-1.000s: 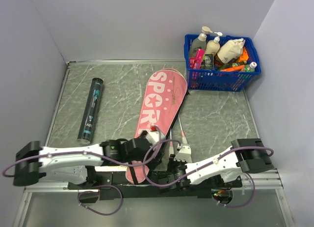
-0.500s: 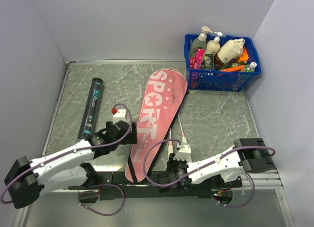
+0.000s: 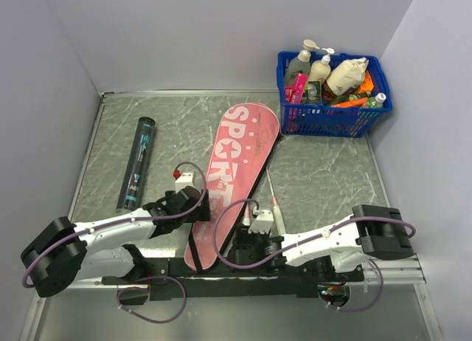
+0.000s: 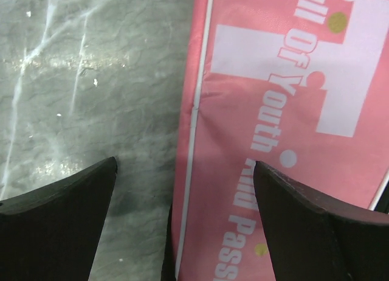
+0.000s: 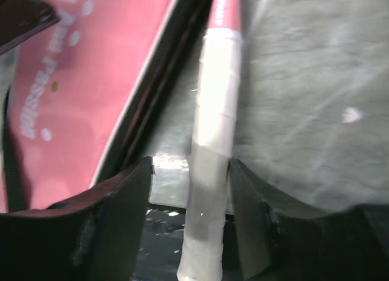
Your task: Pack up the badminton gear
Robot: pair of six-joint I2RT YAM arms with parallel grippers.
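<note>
Grey marbled counter (image 3: pixel 324 178), walled on three sides by plain pale panels, carries everything. Nearest, both arms reach out from the near edge. The left arm (image 3: pixel 125 226) angles in toward the middle, and the left jaws stand wide apart and hold nothing. In the left wrist view one dark finger (image 4: pixel 55 214) hangs over bare counter and the other (image 4: pixel 322 226) over the pink cover (image 4: pixel 279 141), so the cover's white-piped left edge lies between them. The right arm (image 3: pixel 324 238) lies low along the near edge, pointing left. The right jaws are part open around the white-taped handle (image 5: pixel 213 147) of a racket (image 3: pixel 273 201). A clear gap shows on the side of one finger (image 5: pixel 109 214) and the other finger (image 5: pixel 255 214) sits just beside the tape, so nothing is squeezed. The racket lies on the counter just right of the cover's narrow near end, its thin shaft running away beside the cover's black zipped edge. The cover lies flat, slanting away and to the right, its broad rounded end lettered "SPORT" farthest. Left of it, well apart, a black tube (image 3: pixel 138 164) lies lengthwise. At the far right corner sits a blue basket (image 3: pixel 332 119) of bottles.
</note>
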